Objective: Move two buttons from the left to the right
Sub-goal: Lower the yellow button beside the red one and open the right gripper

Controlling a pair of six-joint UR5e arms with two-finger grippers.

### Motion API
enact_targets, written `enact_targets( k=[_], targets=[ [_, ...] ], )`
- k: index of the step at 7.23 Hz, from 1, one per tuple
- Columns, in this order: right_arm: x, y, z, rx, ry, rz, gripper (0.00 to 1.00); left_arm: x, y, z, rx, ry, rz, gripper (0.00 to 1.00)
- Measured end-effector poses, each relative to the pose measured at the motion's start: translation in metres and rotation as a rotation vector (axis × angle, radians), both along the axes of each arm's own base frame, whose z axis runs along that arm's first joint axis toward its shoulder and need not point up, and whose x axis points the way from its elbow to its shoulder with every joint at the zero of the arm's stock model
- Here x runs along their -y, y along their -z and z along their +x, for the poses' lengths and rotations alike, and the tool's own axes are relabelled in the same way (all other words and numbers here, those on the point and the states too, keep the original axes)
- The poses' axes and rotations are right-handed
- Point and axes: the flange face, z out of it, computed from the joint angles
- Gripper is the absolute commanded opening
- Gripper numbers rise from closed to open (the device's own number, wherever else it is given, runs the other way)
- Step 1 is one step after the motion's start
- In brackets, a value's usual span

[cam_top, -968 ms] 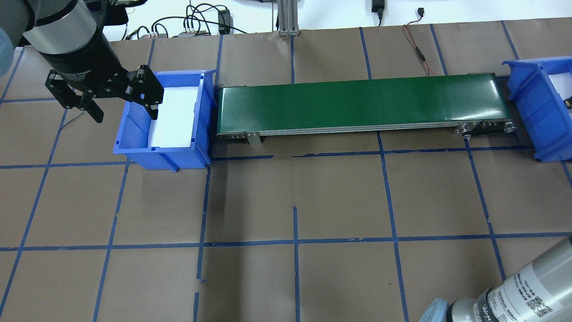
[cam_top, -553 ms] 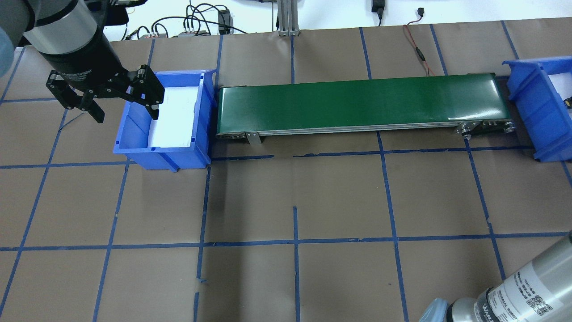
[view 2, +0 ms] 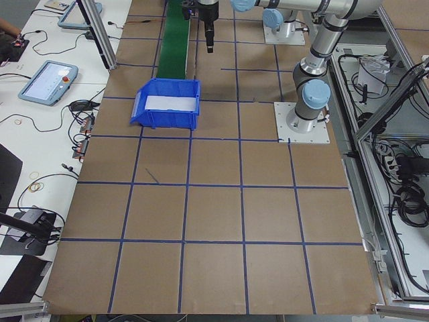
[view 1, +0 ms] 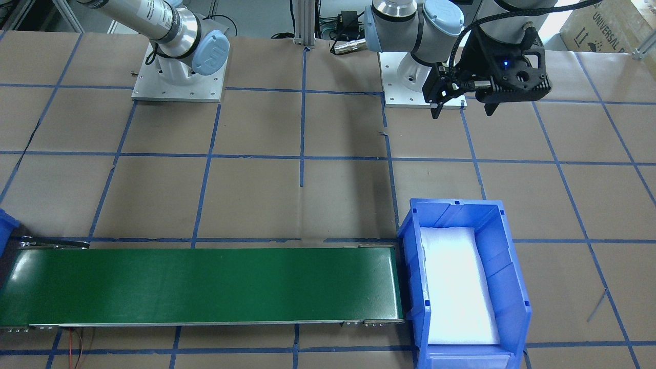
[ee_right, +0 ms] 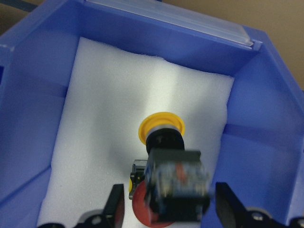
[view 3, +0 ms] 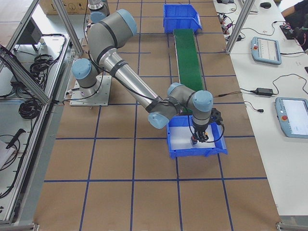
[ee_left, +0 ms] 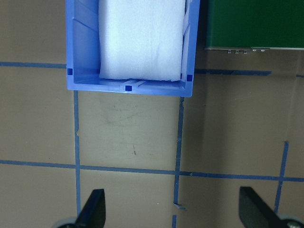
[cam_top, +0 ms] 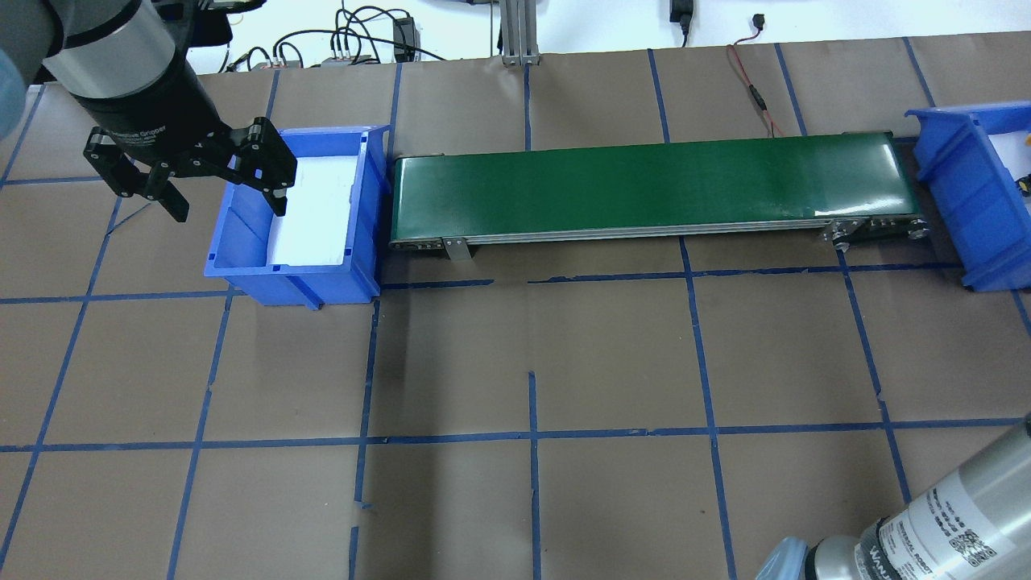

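Right wrist-mounted view shows two buttons (ee_right: 161,128) under the right tool (ee_right: 169,186), one between its opening fingers; left tool (ee_left: 171,191) spread empty.

left pincer (cam_top: 229,213) spread, blue bin (cam_top: 290,282), green conveyor (cam_top: 644,181)

A tabletop (cam_top: 612,354) covered in brown paper carries a grid of blue tape (cam_top: 532,435). A long green conveyor belt (cam_top: 644,185) lies along its far side. A blue bin (cam_top: 366,209) stands just beside the belt's end on the robot's left, lined with white foam (cam_top: 314,217). A second blue bin (cam_top: 958,185) stands at the other end, partly cut off by the overhead view's edge. A thin red wire (cam_top: 753,89) trails behind the belt, and black cables (cam_top: 354,40) lie past the far edge.
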Motion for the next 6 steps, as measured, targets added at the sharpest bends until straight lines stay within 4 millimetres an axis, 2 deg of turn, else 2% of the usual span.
enact_targets(
  k=[3, 4, 6],
  targets=[
    [-0.001, -0.003, 0.001, 0.0, -0.002, -0.001, 0.93, 0.0, 0.0, 0.0, 0.0, 0.0, 0.0, 1.0],
    [-0.005, -0.017, 0.004, 0.0, -0.002, 0.0, 0.99, 0.0, 0.0, 0.0, 0.001, 0.0, 0.0, 1.0],
    [-0.024, -0.074, 0.031, 0.021, -0.012, 0.025, 1.0, 0.0, -0.001, 0.0, 0.003, 0.0, -0.001, 1.0]
  ],
)
